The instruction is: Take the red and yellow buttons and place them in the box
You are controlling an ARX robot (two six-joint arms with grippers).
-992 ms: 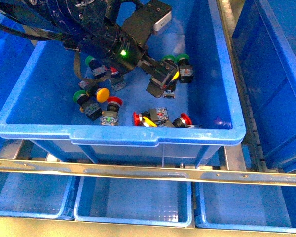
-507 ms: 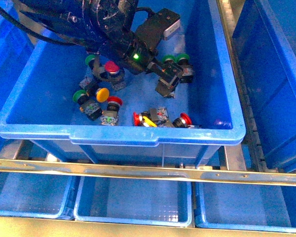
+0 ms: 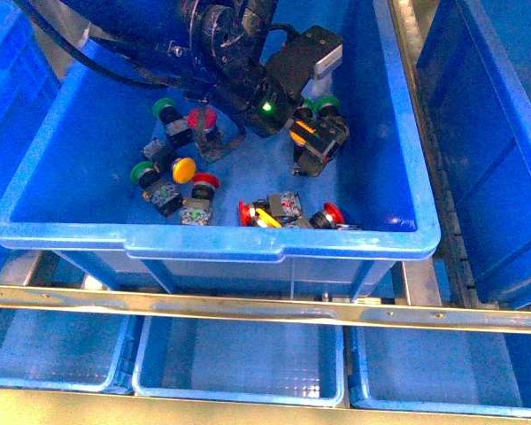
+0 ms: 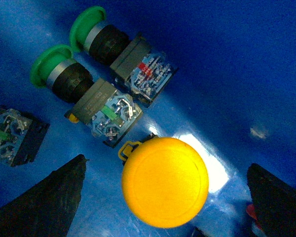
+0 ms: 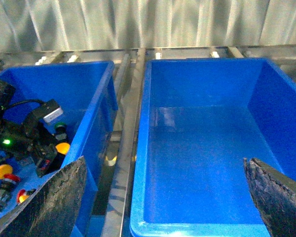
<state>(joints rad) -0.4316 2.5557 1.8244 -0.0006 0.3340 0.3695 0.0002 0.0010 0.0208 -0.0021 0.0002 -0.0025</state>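
In front view, notes left gripper down inside the near crate, yellow button at its fingers. In left wrist view, finds jaws spread wide either side of that button's cap, not touching. In right wrist view, records right gripper spread wide above the box.

Bright overhead light throws white glare on the crate floor, while the left pincer fingertips blur dark.
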